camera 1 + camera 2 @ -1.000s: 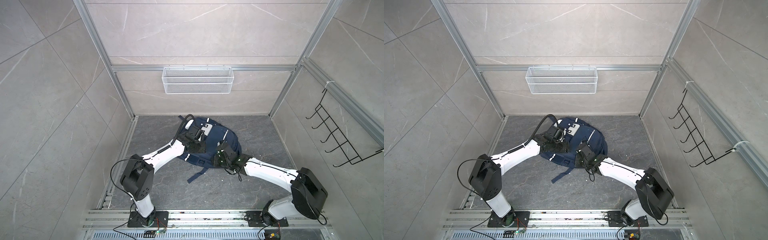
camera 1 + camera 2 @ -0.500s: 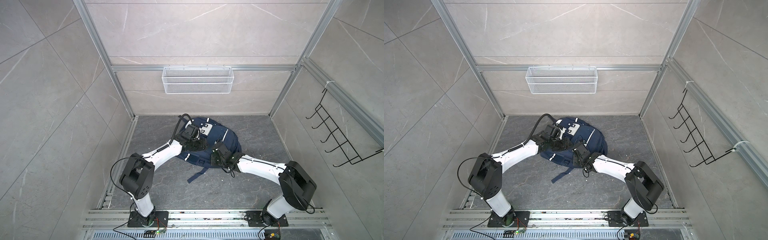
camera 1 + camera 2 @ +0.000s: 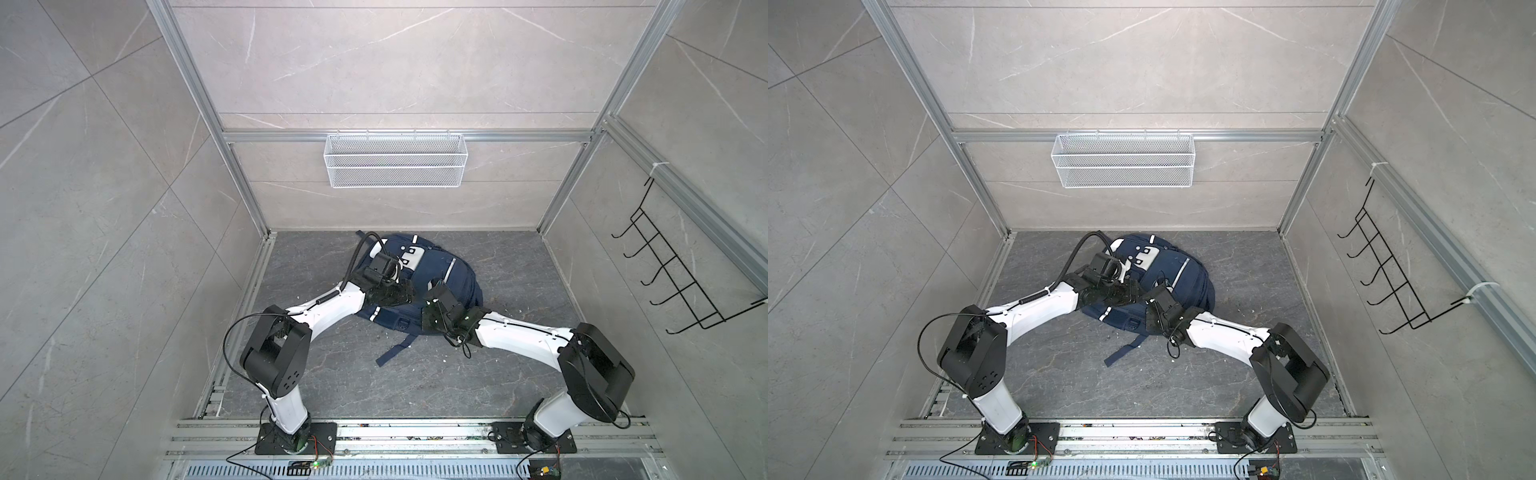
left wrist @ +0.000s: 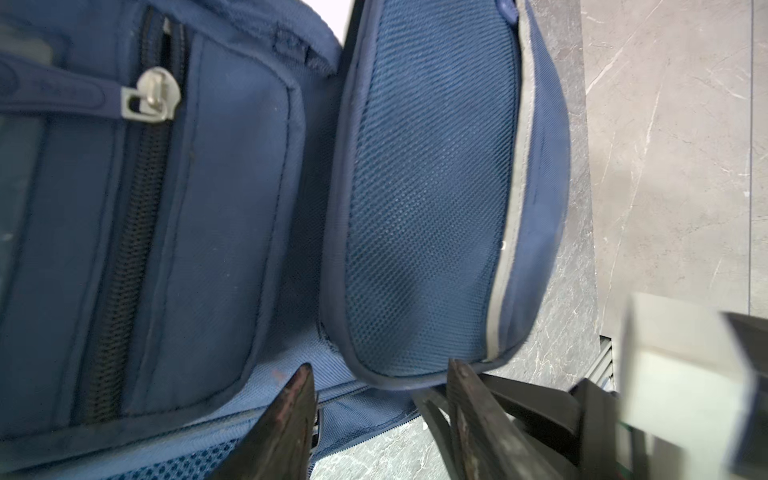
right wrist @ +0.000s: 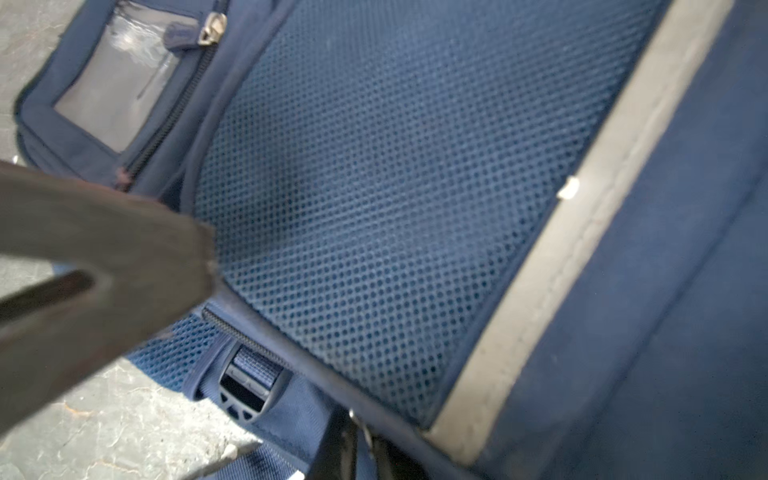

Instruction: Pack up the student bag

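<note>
The student bag [image 3: 465, 274] is laid flat on the grey bench [image 3: 415, 386], in the middle and near the back wall, as is shown in both top views. Its white patch [image 3: 410, 256] with dark dots is turned up at the far end, and one dark strap [image 3: 397, 352] is stretched out on the bench toward the near side. Both arms are bent in over the bag, and the two hands are found close together above its near half.

The left hand [image 4: 380, 372] is seen spread in the left wrist view. The rim of a blue mesh panel [image 4: 424, 199] is placed between its two dark fingers [image 4: 291, 419], which are set wide apart. A silver zip pull [image 4: 151, 99] is seen beside the panel.

The right hand [image 5: 363, 446] is nearly closed at the edge of the same mesh panel, just beside a black buckle [image 5: 245, 388]. A small metal bit [image 5: 354, 414] is seen right at its tips, but it cannot be told if that bit is pinched — the spot is dark and blurred. A pale grey stripe [image 5: 552, 266] is run along the panel, and a pocket [image 5: 120, 79] with a clear window is seen farther off.

A white wire basket [image 3: 395, 166] is hung on the back wall, and a black hook rack [image 3: 673, 274] is fixed to the right wall.
</note>
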